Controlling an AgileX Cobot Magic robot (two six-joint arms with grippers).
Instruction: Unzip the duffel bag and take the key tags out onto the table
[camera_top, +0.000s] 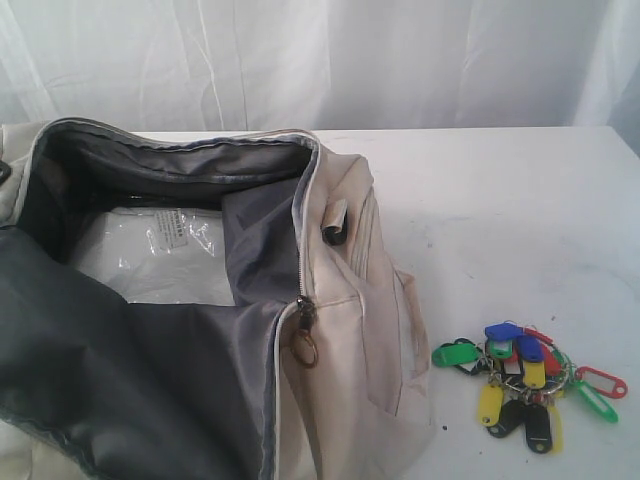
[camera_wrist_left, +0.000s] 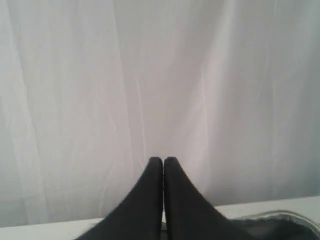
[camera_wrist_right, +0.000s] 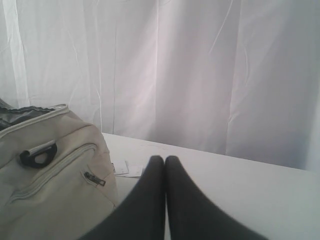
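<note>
L fingers were pressed tip to tip, nothing between them, aimed at the white curtain w/ only a sliver of the bag's zipped rim below. R fingers were the same: closed, empty, raised over the worktop just beside the duffel bag, near its end pocket and a black loop. Neither arm showed in the exterior view, so both looked pulled back clear of the work, the L still moving, the R still.

Further out, the duffel bag's main zip was fully open, flap thrown back so the dark grey lining showed. The brass ring pull hung at the near end of the track. A clear plastic-wrapped sheet lay flat inside.

The key tags lay in a loose bunch on the bare worktop, right of the bag and apart from it, touching neither fingers nor fabric. Judged from that, both steps looked done; nothing left to lift.
</note>
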